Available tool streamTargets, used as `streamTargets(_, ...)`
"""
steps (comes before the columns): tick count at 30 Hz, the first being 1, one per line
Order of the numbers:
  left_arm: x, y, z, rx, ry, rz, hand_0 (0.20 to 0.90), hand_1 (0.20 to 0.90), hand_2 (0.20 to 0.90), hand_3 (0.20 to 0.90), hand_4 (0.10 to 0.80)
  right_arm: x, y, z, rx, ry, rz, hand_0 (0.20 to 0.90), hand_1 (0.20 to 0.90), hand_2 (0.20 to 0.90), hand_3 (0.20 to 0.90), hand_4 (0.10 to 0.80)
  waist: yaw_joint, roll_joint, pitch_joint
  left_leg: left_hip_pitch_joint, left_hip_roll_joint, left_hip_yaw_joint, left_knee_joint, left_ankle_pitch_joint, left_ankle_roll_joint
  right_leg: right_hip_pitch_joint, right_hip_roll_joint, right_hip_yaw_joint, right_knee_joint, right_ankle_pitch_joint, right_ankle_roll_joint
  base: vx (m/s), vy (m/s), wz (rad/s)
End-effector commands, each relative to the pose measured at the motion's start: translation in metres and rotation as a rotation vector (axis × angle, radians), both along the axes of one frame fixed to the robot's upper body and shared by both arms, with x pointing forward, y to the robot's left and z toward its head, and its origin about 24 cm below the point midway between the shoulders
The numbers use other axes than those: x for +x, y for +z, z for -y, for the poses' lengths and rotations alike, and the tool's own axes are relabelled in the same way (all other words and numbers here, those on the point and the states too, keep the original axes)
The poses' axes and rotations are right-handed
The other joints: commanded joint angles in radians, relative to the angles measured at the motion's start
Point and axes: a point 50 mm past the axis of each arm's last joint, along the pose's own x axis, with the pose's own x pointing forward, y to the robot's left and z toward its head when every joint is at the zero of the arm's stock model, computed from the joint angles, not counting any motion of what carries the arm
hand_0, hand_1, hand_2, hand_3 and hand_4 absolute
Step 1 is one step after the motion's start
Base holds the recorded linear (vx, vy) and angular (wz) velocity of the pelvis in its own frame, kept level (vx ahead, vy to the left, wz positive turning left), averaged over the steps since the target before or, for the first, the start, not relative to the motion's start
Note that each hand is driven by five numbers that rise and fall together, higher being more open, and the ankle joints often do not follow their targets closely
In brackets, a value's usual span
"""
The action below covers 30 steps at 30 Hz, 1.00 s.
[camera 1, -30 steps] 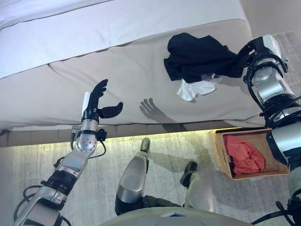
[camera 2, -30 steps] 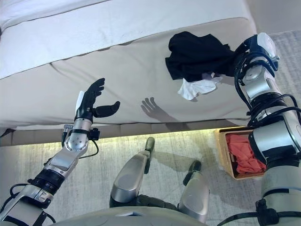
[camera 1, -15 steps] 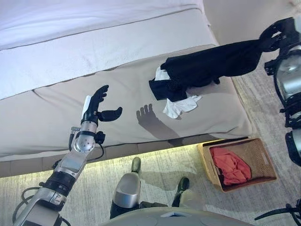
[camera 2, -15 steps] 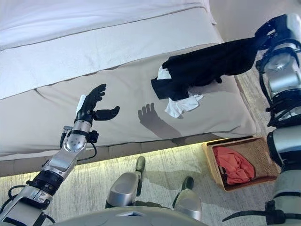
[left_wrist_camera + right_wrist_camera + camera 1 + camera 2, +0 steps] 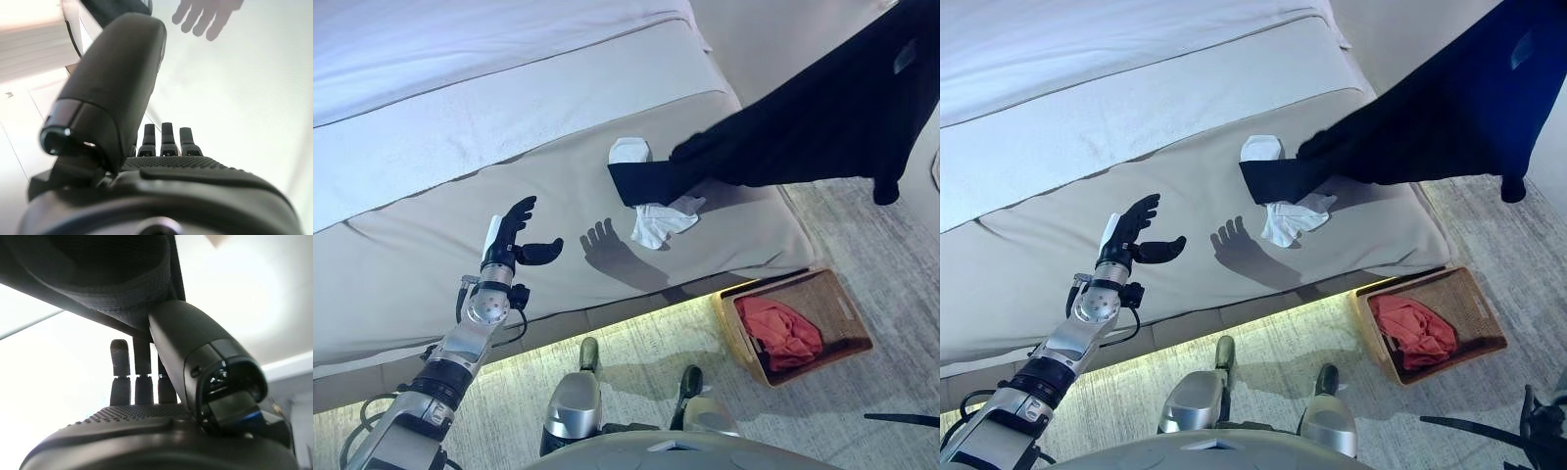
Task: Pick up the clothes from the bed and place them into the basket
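Black cloth covers the upper left of my right wrist view: the black garment (image 5: pixel 822 117) is pinched between my right hand's (image 5: pixel 146 416) thumb and fingers, which are curled up against the fabric. From my head the garment hangs in a long sweep from the upper right, high above the floor, its lower end trailing onto the bed (image 5: pixel 509 147) near the corner, where it lies on or just beside a small white garment (image 5: pixel 656 220) — I cannot tell whether the two are tangled. The hand itself is out of sight in both eye views.

My left hand (image 5: pixel 514 240) hovers over the bed's tan cover, well apart from any clothing, fingers straight and thumb spread, holding nothing.

As for progress, I judge this roughly the middle. The basket (image 5: pixel 847 328) stands on the floor beside the bed's corner with a red garment (image 5: pixel 783 328) already inside, so one piece looks done. The black one is lifted but not clear of the mattress, and it has to be carried over and lowered into the basket. After that the white piece remains — unless it rides along with the black cloth.
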Motion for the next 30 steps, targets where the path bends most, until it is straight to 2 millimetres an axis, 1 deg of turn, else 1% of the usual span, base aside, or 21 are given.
streamTargets(1, -0.012, -0.011, 0.004, 0.03, -0.052, 0.013, 0.9, 0.9, 0.9, 0.9, 0.8, -0.005, 0.023, -0.024, -0.16, -0.001, 0.114, 0.3, 0.3, 0.3, 0.2, 0.1, -0.024, -0.068, -0.334, -0.025, 0.092, 0.047, -0.014, -0.031, -0.061, -0.055, -0.035, 0.02, 0.086, -0.056, 0.01, 0.012, 0.017, -0.08)
streamTargets(5, -0.011, -0.013, 0.0, 0.04, -0.052, -0.001, 0.9, 0.9, 0.9, 0.9, 0.8, -0.017, 0.041, -0.026, -0.175, -0.032, 0.169, 0.3, 0.3, 0.3, 0.2, 0.1, -0.051, -0.078, -0.347, -0.015, 0.096, 0.07, -0.014, -0.039, -0.064, -0.06, -0.029, 0.039, 0.074, -0.047, 0.012, 0.009, 0.015, -0.13)
streamTargets(8, -0.01, -0.014, 0.001, 0.046, -0.054, -0.007, 0.9, 0.9, 0.9, 0.9, 0.8, -0.024, 0.047, -0.023, -0.17, -0.064, 0.187, 0.3, 0.3, 0.3, 0.2, 0.1, -0.065, -0.083, -0.35, -0.009, 0.098, 0.083, -0.014, -0.043, -0.065, -0.063, -0.027, 0.051, 0.07, -0.042, 0.014, 0.003, 0.001, -0.08)
streamTargets(13, -0.01, -0.014, -0.002, 0.058, -0.058, -0.01, 0.9, 0.9, 0.9, 0.9, 0.8, -0.039, 0.059, -0.013, -0.139, -0.122, 0.238, 0.3, 0.3, 0.3, 0.2, 0.1, -0.097, -0.09, -0.353, 0.003, 0.1, 0.106, -0.014, -0.05, -0.066, -0.074, -0.022, 0.079, 0.061, -0.03, 0.018, -0.006, 0.003, -0.16)
streamTargets(20, -0.007, -0.014, -0.004, 0.067, -0.053, -0.006, 0.9, 0.9, 0.9, 0.9, 0.8, -0.06, 0.079, -0.008, -0.137, -0.171, 0.276, 0.3, 0.3, 0.3, 0.2, 0.1, -0.142, -0.096, -0.355, 0.021, 0.1, 0.14, -0.014, -0.06, -0.068, -0.082, -0.018, 0.118, 0.046, -0.012, 0.027, 0.006, 0.01, -0.21)
streamTargets(24, -0.005, -0.014, 0.0, 0.072, -0.063, -0.004, 0.9, 0.9, 0.9, 0.9, 0.8, -0.067, 0.087, -0.008, -0.137, -0.178, 0.306, 0.3, 0.3, 0.3, 0.2, 0.1, -0.16, -0.097, -0.354, 0.027, 0.1, 0.154, -0.014, -0.064, -0.068, -0.09, -0.015, 0.134, 0.045, -0.008, 0.03, 0.001, 0.005, -0.14)
streamTargets(30, -0.004, -0.015, 0.004, 0.076, -0.077, -0.008, 0.9, 0.9, 0.9, 0.9, 0.8, -0.071, 0.091, -0.009, -0.15, -0.19, 0.316, 0.3, 0.3, 0.3, 0.2, 0.1, -0.176, -0.097, -0.358, 0.034, 0.097, 0.162, -0.014, -0.07, -0.065, -0.094, -0.011, 0.155, 0.043, -0.005, 0.03, 0.011, 0.019, -0.16)
